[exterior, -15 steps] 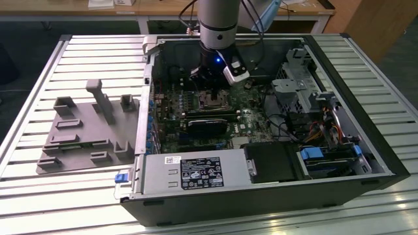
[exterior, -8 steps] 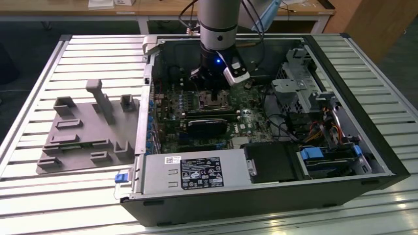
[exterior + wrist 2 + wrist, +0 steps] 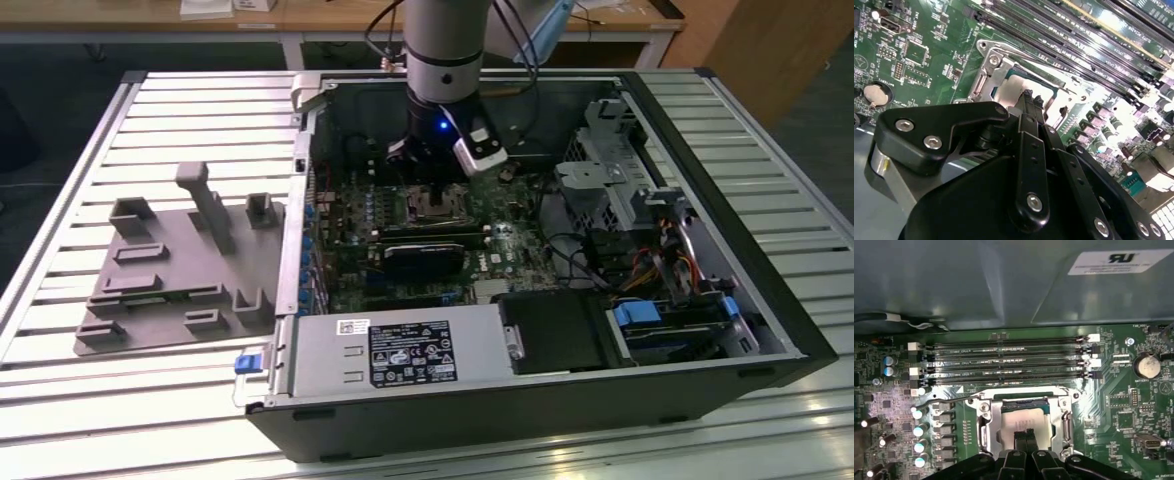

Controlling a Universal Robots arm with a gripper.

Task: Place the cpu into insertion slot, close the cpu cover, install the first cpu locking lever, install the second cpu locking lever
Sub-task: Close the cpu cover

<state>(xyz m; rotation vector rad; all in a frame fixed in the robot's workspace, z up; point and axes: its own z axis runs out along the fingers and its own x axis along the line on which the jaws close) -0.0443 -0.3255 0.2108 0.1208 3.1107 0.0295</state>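
Note:
The cpu [image 3: 1021, 417] is a pale silver square lying in the insertion slot [image 3: 430, 207] on the green motherboard. The cpu cover [image 3: 990, 422], a silvery frame, lies around the chip and looks lowered; the same cpu cover [image 3: 986, 75] frames the cpu [image 3: 1006, 92] in the second wrist view. A thin wire lever [image 3: 936, 401] sticks out sideways from the socket's corner. My gripper [image 3: 1024, 434] hangs straight over the socket, its two black fingertips together, right at the chip's top. The gripper [image 3: 1027, 95] tips hide part of the chip. In the exterior view the gripper [image 3: 427, 180] reaches down into the open case.
Long memory slots [image 3: 1004, 360] run beside the socket, with the case wall [image 3: 1004, 280] behind them. A black card [image 3: 427, 257] sits just below the socket, and the power supply [image 3: 394, 350] and drive cage [image 3: 627, 190] crowd the case. A grey fixture [image 3: 174, 270] lies on the table.

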